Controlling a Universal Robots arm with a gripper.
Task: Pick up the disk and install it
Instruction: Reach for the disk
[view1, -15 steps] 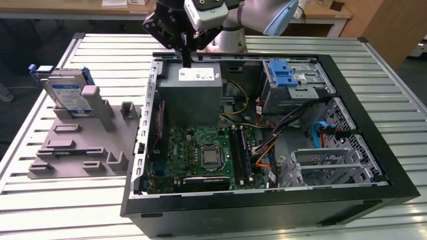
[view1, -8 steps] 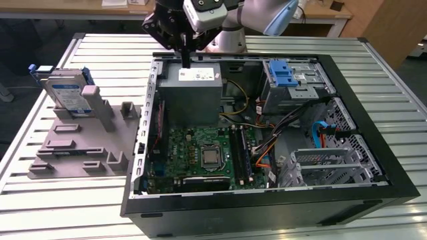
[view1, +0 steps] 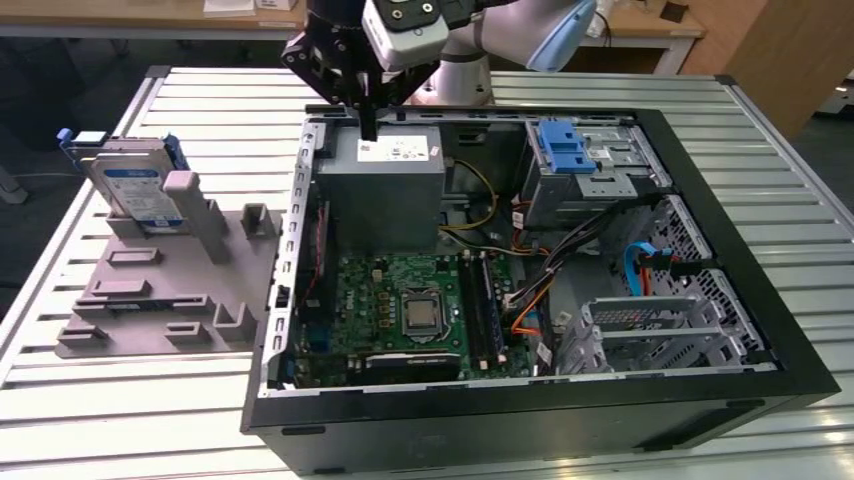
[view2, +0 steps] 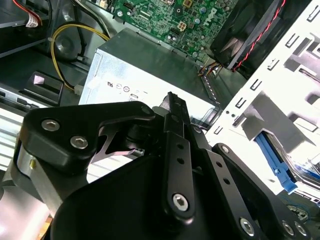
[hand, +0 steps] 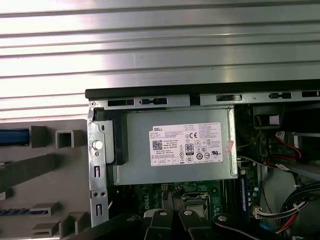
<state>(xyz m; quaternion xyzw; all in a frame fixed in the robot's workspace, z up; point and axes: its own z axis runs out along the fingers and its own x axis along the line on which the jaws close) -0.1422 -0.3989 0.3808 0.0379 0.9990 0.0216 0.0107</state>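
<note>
Finding the disk (view1: 134, 188) upright on its long edge in a slot of the grey fixture (view1: 160, 300), on the slatted table (view1: 214, 100) at the exterior view's left, outside the computer case (view1: 747, 330). Shows the white-and-blue label and a blue rail along the top. Loses the lower corner behind a grey post of the fixture, so no judging the depth of seating. Catches, in the first wrist view, a blue strip (hand: 12, 136) beside the fixture's blocks, cut off by the picture's border and too cropped to name.

Leans in from the table's far side, most of the arm cropped away, wrist turned to aim the gripper (view1: 367, 132) straight down. Hangs close over the far end of the grey power supply (view1: 380, 190) with the white sticker; hard to say whether touching. Presses the fingers (view2: 175, 150) together in both wrist views, pinching nothing.

Leaves the disk well apart from the gripper, toward the exterior view's left, beyond the case's side wall. Deeper in the case: a green motherboard (view1: 400, 300), then a drive cage (view1: 601, 180) with a blue latch (view1: 567, 150) toward the exterior view's right.
</note>
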